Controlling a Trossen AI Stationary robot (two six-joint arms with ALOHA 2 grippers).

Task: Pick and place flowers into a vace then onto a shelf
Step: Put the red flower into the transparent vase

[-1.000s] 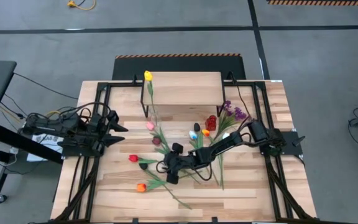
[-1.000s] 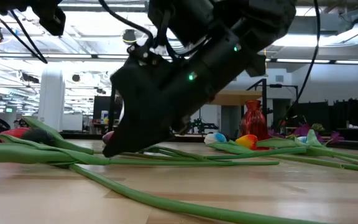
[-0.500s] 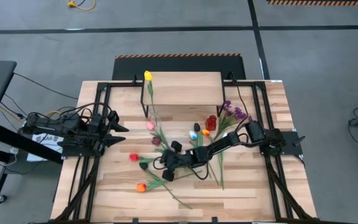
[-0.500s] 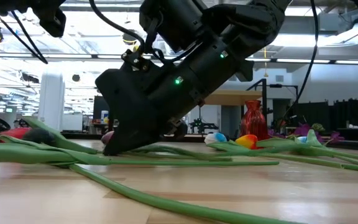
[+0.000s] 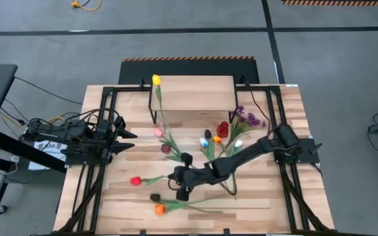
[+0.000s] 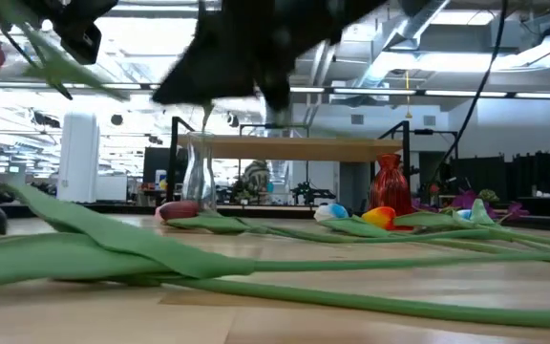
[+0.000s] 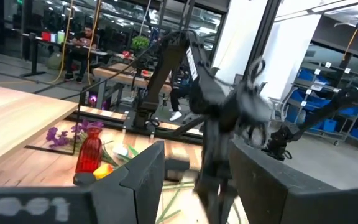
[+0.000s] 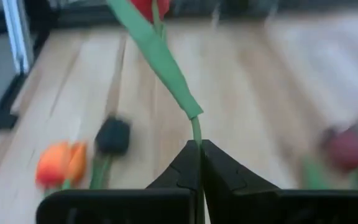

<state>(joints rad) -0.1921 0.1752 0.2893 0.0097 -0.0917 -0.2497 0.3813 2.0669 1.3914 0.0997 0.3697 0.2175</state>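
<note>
Lifting stage: red tulip (image 5: pixel 135 180) stem is clamped in the right gripper (image 8: pixel 199 163).
Transfer to the clear vase (image 6: pixel 199 178) is judged next; left gripper (image 5: pixel 125 139) is parked, fingers apart.

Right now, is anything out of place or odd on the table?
Nothing damaged. Loose flowers lie scattered on the tabletop. The yellow tulip leans at the shelf edge. The right gripper pinches a red tulip's stem.
</note>
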